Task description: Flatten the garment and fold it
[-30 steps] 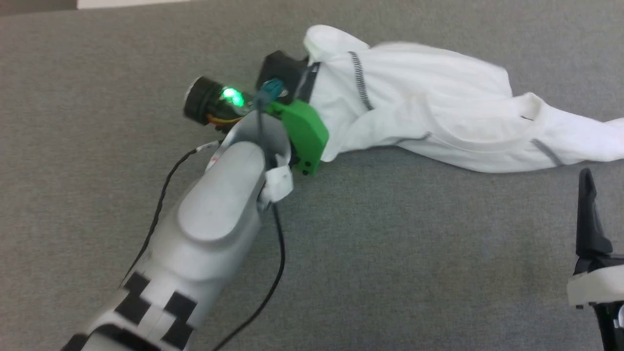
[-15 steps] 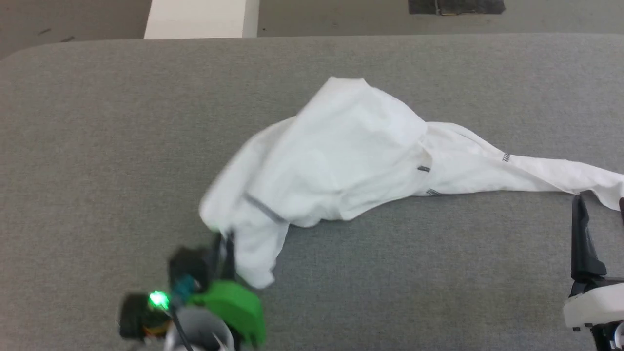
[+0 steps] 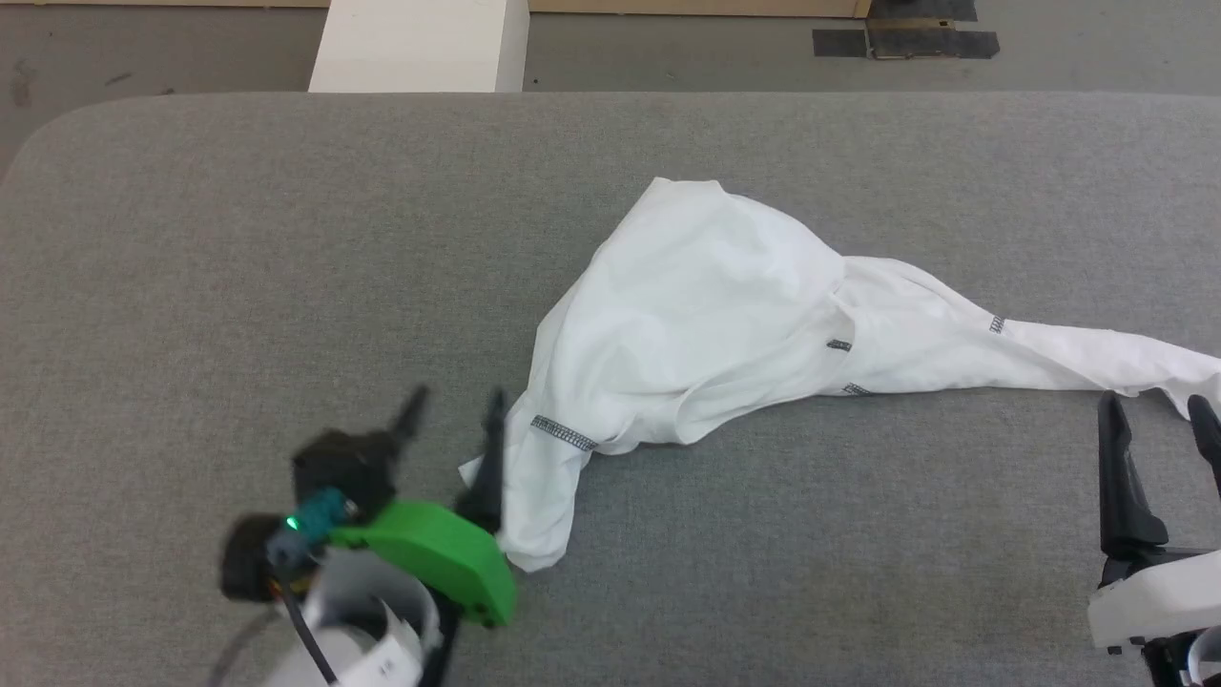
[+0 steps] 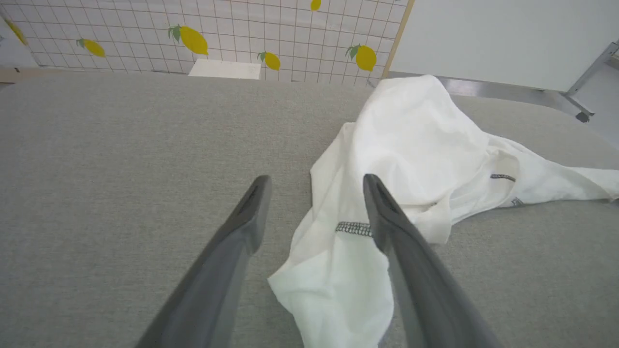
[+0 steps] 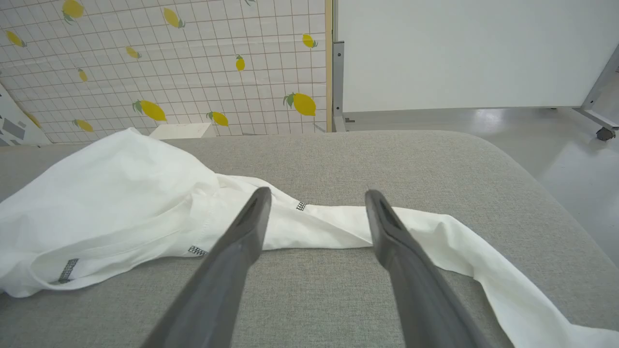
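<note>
- Left gripper [image 3: 456,405]: fingers [image 4: 232,241] apart, gripping nothing; one finger is at the edge of the garment's near flap, and I cannot tell whether it touches.
- Right gripper [image 3: 1152,405]: fingers [image 5: 232,251] apart and empty, with the sleeve lying across just beyond the tips.
- Garment [image 3: 706,305]: white and crumpled in a loose heap right of centre on the grey table [image 3: 238,239], with one sleeve trailing to the right edge.
- White box [image 3: 420,43]: on the floor past the table's far edge.
</note>
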{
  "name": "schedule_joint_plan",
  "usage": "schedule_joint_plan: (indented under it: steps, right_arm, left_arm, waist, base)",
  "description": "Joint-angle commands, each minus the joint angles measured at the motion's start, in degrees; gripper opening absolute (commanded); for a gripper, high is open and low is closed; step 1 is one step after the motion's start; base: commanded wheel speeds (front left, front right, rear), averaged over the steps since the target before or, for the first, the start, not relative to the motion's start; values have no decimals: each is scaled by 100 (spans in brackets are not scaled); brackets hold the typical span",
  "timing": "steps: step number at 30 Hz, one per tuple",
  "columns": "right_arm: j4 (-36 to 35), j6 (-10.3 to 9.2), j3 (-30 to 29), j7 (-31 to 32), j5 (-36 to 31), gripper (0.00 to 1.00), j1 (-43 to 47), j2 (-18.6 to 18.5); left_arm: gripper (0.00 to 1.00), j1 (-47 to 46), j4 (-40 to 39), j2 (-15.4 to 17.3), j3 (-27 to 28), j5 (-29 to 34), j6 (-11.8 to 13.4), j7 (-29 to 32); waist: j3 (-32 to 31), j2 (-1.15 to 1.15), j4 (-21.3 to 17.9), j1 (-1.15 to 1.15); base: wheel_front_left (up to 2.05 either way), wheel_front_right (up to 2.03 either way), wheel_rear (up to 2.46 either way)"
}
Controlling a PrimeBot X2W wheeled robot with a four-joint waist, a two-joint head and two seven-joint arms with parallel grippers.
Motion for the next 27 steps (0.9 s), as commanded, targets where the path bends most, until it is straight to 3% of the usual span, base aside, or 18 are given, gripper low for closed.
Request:
schedule_joint_plan:
  steps: [1,4,7,10,21,22,23,24,27]
  right_arm:
    - [12,-9,14,6,38,100,82,4]
    - [0,-9,66,18,59,100,56,5]
    - [-29,-9,103,33,56,100,-10,5]
    - [-52,-9,92,56,29,100,-74,5]
    - [-74,-9,53,61,-6,100,-207,5]
    - [-68,-9,52,56,-7,100,-217,5]
    - [-56,-9,48,51,-9,100,-226,5]
    - [-41,-9,44,46,-8,100,-233,5]
    - [19,-9,38,29,9,100,-257,5]
  left_arm:
    - [100,-203,-25,161,88,144,72,101]
    - [100,-522,97,380,55,328,40,450]
    - [100,-832,402,420,-137,276,-223,811]
    - [100,-1136,837,387,-347,182,-516,1142]
    - [100,-1461,2057,275,-857,-130,-1135,1991]
    - [68,-1452,2111,260,-912,-158,-1204,2025]
    - [5,-1439,2174,225,-975,-187,-1279,2031]
    - [0,-1425,2224,192,-1015,-208,-1322,2020]
    - [0,-1452,2365,71,-934,-130,-1186,1632]
  waist:
    - [11,0,1,0]
    - [100,0,-19,0]
    - [232,0,-59,0]
    - [368,0,-101,0]
    - [660,0,-217,0]
    - [668,0,-218,0]
    - [673,0,-215,0]
    - [672,0,-211,0]
    - [631,0,-181,0]
  base:
    - [0,0,0]
    - [0,0,0]
    - [0,0,0]
    - [0,0,0]
    - [0,0,0]
    - [0,0,0]
    - [0,0,0]
    - [0,0,0]
    - [0,0,0]
